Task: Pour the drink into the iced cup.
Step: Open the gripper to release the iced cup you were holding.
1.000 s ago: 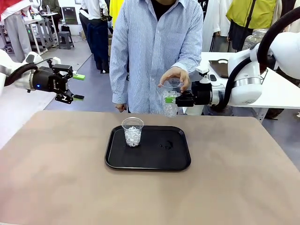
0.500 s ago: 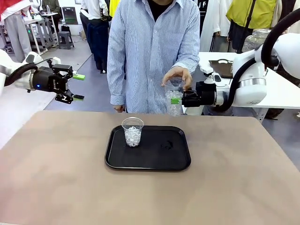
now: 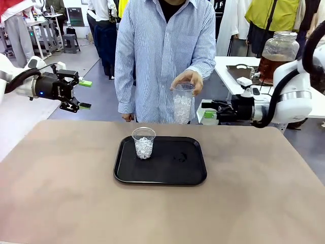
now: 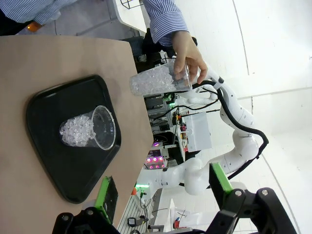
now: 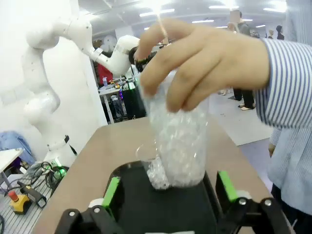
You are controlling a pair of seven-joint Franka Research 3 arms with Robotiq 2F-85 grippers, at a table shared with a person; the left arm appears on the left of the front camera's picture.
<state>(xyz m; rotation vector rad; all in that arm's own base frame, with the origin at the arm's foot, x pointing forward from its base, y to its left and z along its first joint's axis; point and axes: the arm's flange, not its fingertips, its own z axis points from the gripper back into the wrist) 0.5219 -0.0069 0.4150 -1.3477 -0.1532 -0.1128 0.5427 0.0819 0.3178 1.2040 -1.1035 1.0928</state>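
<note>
Looking along the right gripper (image 5: 168,187), its wrist view shows the fingers spread wide, clear of the ice-filled cup (image 5: 178,141) that the person's hand (image 5: 195,63) clasps around the top. The front view adds the drink (image 3: 278,60), amber in a big jar (image 3: 280,40) on a white side table (image 3: 231,63) behind the right arm, and the left gripper (image 3: 85,94), open beyond the tan table's (image 3: 61,193) left edge. A second iced cup (image 3: 143,143) stands near the black tray's (image 3: 167,175) far-left corner.
</note>
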